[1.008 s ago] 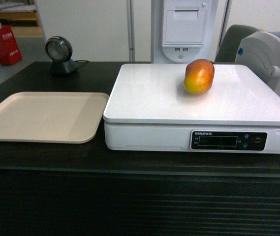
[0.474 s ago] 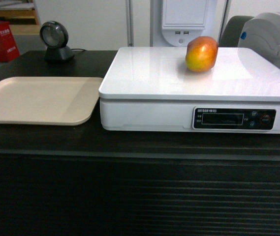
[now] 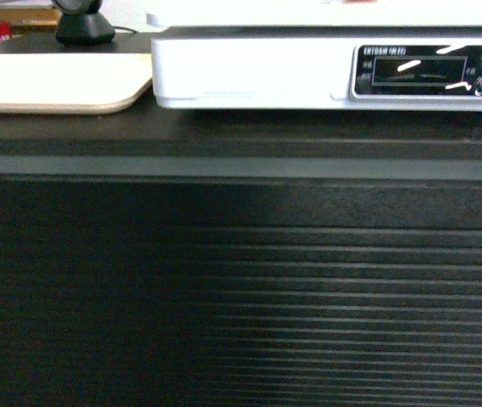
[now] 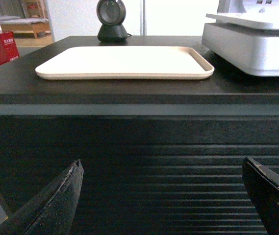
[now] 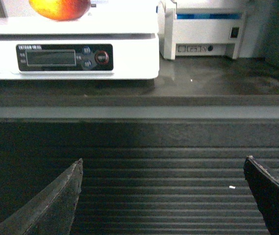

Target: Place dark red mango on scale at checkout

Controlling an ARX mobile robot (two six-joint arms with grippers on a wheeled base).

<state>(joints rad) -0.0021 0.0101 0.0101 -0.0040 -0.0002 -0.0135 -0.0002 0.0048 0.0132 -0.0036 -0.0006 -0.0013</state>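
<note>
dark checkout tabletop (image 5: 217,81), ribbed front fills views. mango (image 5: 60,8) sits on the white scale (image 5: 129,49), nothing gripping it, so placing looks done. left fingers (image 4: 164,196) and right fingers (image 5: 164,196) spread wide, empty, low before the counter front.

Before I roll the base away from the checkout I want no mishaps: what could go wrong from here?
Both end effectors, left and right, hang open, low before the checkout's ribbed front; swinging or driving forward could scrape the slats.

The dark red mango rests on the scale unheld; a bump to the counter might roll it off.

The head view shows mostly counter front, so the mango cannot be checked there.
</note>
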